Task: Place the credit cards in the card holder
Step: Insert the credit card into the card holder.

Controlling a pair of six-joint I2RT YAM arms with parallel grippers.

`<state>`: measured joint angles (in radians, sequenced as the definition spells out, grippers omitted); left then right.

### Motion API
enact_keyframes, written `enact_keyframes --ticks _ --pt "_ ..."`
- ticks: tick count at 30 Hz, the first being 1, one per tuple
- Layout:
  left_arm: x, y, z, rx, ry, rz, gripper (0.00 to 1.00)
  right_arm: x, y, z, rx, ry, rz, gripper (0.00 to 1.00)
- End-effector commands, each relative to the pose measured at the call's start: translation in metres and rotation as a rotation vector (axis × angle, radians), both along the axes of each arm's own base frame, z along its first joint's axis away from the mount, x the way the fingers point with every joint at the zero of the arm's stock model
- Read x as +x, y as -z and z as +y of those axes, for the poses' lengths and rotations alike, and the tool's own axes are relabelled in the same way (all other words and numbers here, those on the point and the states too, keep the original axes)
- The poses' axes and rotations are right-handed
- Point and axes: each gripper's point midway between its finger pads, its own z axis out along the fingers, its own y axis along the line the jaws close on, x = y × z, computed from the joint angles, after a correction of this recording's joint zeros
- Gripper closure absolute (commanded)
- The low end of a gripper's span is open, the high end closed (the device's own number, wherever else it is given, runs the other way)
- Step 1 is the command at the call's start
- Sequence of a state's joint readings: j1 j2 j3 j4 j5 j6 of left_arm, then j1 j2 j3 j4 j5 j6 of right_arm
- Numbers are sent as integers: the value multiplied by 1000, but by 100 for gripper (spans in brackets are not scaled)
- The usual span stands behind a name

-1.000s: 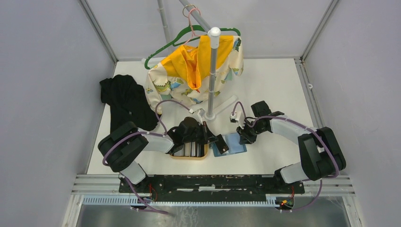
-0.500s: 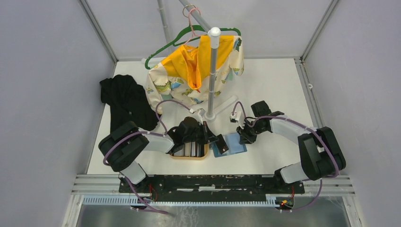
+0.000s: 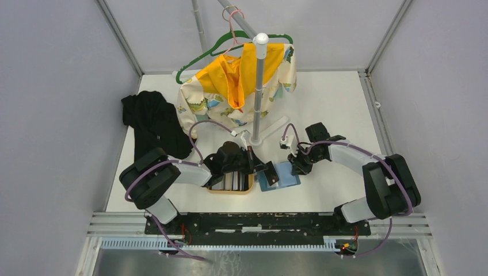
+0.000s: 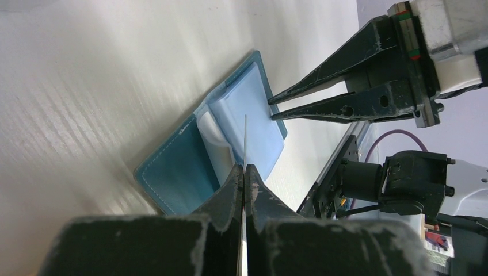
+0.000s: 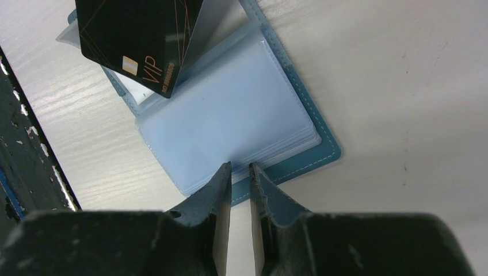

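The teal card holder [image 3: 286, 173] lies open on the table, pale blue sleeves [image 5: 230, 115] facing up. My left gripper [image 4: 244, 167] is shut on a black credit card [image 5: 132, 46], seen edge-on [image 4: 246, 138] in the left wrist view. The card's lower corner hangs over the sleeves at the holder's left half. My right gripper [image 5: 240, 167] stands narrowly open with its tips at the sleeves' right edge; nothing is between the fingers. From above, the left gripper [image 3: 267, 174] sits left of the holder and the right gripper [image 3: 298, 168] right of it. More credit cards [image 3: 229, 181] lie in the tan tray.
The tan oval tray [image 3: 230, 191] sits just left of the holder, under my left arm. A grey rack pole [image 3: 257, 103] stands behind, with a yellow patterned garment [image 3: 241, 86] on a green hanger. Black cloth [image 3: 152, 123] lies at the far left.
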<state>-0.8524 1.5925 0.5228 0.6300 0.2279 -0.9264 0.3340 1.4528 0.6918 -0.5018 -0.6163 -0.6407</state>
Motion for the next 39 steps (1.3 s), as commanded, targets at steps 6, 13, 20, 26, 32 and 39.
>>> enact_keyframes --ticks 6,13,20,26,32,39 --pt "3 -2 -14 -73 1 29 98 8 1 -1 -33 -2 -25 77" --pt "2 2 -9 -60 -19 45 98 7 3 -2 -37 -3 -17 77" --pt "-1 -16 -11 -160 -40 60 98 6 4 -2 -41 -5 -13 77" --pt "-1 -18 -7 -181 -67 66 98 6 4 -1 -42 -9 -13 77" --pt "-3 -29 -7 -177 -72 44 98 6 4 -1 -41 -10 -15 77" --pt "-10 -49 -11 -189 -78 8 98 6 4 0 -41 -12 -14 77"
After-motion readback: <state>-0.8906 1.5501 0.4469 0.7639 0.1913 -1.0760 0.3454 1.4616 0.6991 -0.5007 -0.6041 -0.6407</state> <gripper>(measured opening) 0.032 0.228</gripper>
